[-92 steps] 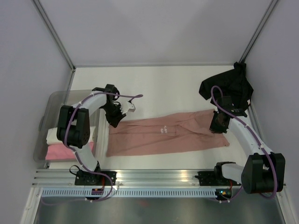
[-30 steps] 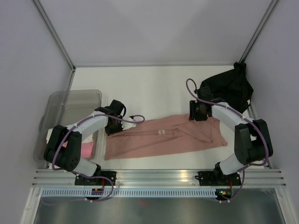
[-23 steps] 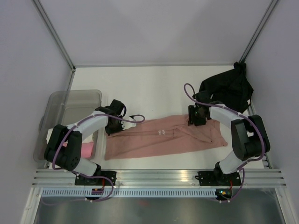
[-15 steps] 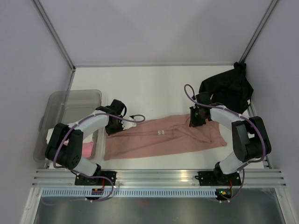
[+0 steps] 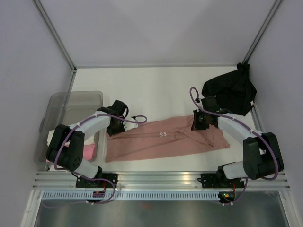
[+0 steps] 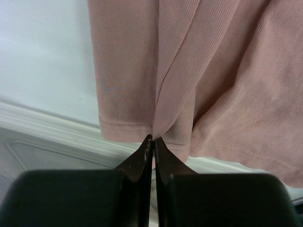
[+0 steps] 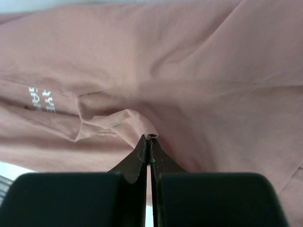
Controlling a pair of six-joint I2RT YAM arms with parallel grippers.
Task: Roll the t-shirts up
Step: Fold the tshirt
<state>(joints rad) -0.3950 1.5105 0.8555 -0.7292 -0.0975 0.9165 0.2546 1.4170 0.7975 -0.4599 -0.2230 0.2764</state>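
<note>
The salmon-pink t-shirt lies folded into a long strip across the table, its small white print facing up. At the strip's left end my left gripper is shut on the hem; the wrist view shows the tips pinching the hem edge. My right gripper is at the strip's right part, shut on a raised fold of the pink cloth, tips together. A black t-shirt lies crumpled at the back right.
A translucent grey bin stands at the left edge, with a bright-pink roll showing inside behind my left arm. A metal rail runs along the near edge, and walls close in the table on both sides.
My right gripper closed on a fold of the pink shirt, and that arm's elbow swung out to the right. The left gripper closed on the hem.
</note>
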